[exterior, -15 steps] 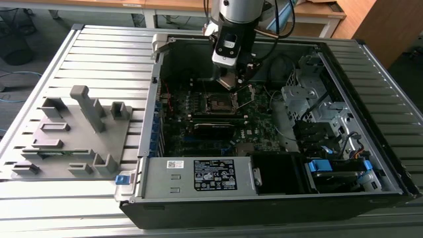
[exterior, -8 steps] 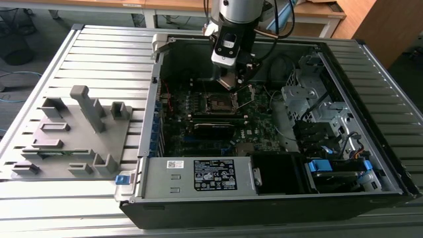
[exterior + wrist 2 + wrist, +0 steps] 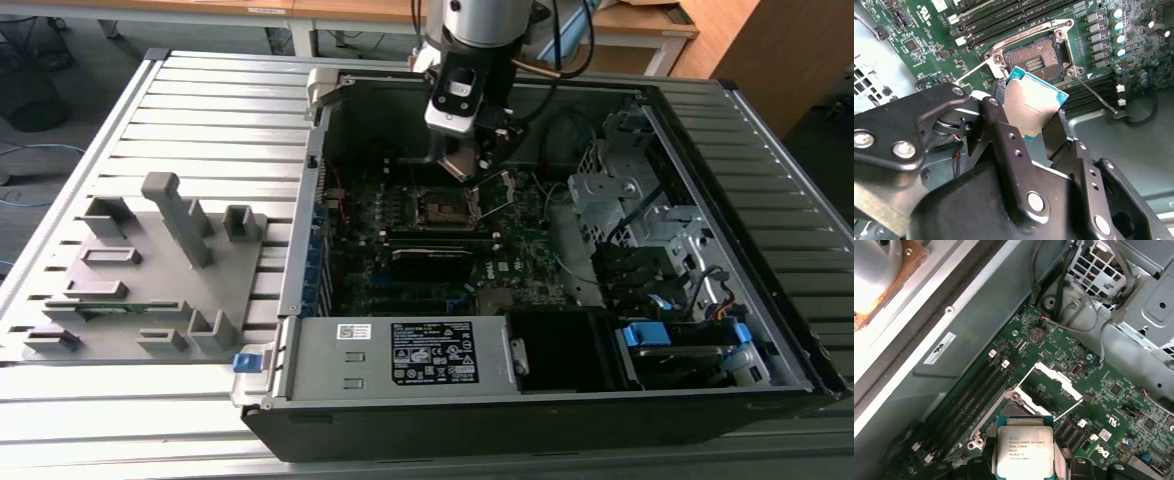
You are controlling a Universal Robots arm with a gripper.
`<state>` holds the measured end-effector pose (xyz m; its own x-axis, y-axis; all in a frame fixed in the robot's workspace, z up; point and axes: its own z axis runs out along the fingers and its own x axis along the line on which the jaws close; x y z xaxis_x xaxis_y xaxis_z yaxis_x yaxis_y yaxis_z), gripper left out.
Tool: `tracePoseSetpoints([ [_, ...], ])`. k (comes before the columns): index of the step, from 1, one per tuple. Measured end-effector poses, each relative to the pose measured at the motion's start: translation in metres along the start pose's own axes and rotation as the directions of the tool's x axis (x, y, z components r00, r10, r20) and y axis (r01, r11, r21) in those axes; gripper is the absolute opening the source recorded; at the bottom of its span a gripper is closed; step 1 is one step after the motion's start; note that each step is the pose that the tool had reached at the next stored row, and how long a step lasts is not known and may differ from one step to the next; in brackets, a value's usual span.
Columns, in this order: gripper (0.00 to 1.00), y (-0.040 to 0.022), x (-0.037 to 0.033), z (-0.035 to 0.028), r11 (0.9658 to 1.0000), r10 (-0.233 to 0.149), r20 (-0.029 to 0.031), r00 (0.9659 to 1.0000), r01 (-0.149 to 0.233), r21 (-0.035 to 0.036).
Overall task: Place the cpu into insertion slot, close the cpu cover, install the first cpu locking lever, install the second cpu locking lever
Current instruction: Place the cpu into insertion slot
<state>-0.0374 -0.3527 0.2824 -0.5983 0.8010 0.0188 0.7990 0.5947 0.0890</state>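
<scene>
CPU (image 3: 1025,452): a small flat square chip with a dull grey metal top bearing print and a thin teal-green edge, held in the air over the open computer case (image 3: 561,415). In the second wrist view it hangs tilted, above the insertion slot (image 3: 1036,57) and clear of it. The slot is a black square socket with a dark centre and a metal rim. The cpu cover (image 3: 1059,377), a thin silvery frame with a large cut-out, stands raised on its hinge, and a thin wire lever (image 3: 1099,95) juts out beside the socket.

From the exterior view's left, a grey moulded fixture (image 3: 147,270) lies on the slatted grey metal surface (image 3: 200,100). Next comes the case with its green motherboard (image 3: 400,270) and labelled power supply (image 3: 434,355), then silvery drive cages (image 3: 627,200). Wooden desks (image 3: 627,25) stand behind.

The pincer (image 3: 1029,107) is clenched on the CPU, its two black fingers (image 3: 999,97) pressing opposite edges of the chip.
</scene>
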Motion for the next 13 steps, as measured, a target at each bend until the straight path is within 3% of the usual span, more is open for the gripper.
tracePoseSetpoints([
  [5, 0.54, -0.0001, 0.0000, 0.0005, 0.9982, 0.059, 0.0052, 0.9982, -0.059, -0.0013],
  [13, 0.54, -0.0001, 0.0000, 0.0006, 0.9980, 0.064, 0.0057, 0.9980, -0.064, -0.0015],
])
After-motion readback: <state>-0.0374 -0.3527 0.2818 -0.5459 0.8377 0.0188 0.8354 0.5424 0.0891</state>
